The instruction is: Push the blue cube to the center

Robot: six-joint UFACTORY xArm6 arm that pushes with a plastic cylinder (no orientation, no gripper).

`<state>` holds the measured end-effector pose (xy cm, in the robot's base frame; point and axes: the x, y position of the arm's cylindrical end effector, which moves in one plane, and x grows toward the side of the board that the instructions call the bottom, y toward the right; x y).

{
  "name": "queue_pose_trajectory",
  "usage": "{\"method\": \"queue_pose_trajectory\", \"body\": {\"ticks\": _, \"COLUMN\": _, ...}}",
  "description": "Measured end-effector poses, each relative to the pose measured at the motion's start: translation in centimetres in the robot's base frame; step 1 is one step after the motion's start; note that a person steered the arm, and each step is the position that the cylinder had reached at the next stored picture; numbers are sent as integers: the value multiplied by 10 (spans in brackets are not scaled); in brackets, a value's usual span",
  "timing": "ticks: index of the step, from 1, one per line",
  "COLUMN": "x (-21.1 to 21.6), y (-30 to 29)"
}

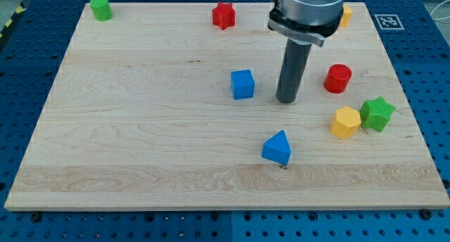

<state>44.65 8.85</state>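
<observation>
Blue cube (242, 84) sat just to the view's left of my tip (285, 100), a narrow gap between them, not touching. Tip was a plain rod end, nothing to open or hold, resting on the wooden board (140, 129). Red cylinder (338, 78) lay to the tip's right; blue wedge-shaped block (277, 148) below it; yellow block (345, 122) and green star (377, 113) lower right.

Blue cube (242, 84) left of my tip (285, 101) (apart), blue wedge (276, 148) below
</observation>
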Motion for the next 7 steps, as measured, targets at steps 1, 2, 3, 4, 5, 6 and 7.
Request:
{"method": "queue_pose_trajectory", "body": {"ticks": 1, "x": 0, "y": -35}}
{"method": "queue_pose_trajectory", "body": {"ticks": 2, "x": -1, "y": -74}}
{"method": "queue_pose_trajectory", "body": {"ticks": 3, "x": -1, "y": -77}}
{"method": "queue_pose_trajectory", "body": {"ticks": 4, "x": -7, "y": -53}}
{"method": "queue_pose_trajectory", "body": {"ticks": 5, "x": -29, "y": -46}}
{"method": "queue_pose_trajectory", "body": {"ticks": 6, "x": -43, "y": -63}}
{"method": "queue_pose_trajectory", "body": {"ticks": 7, "x": -47, "y": -95}}
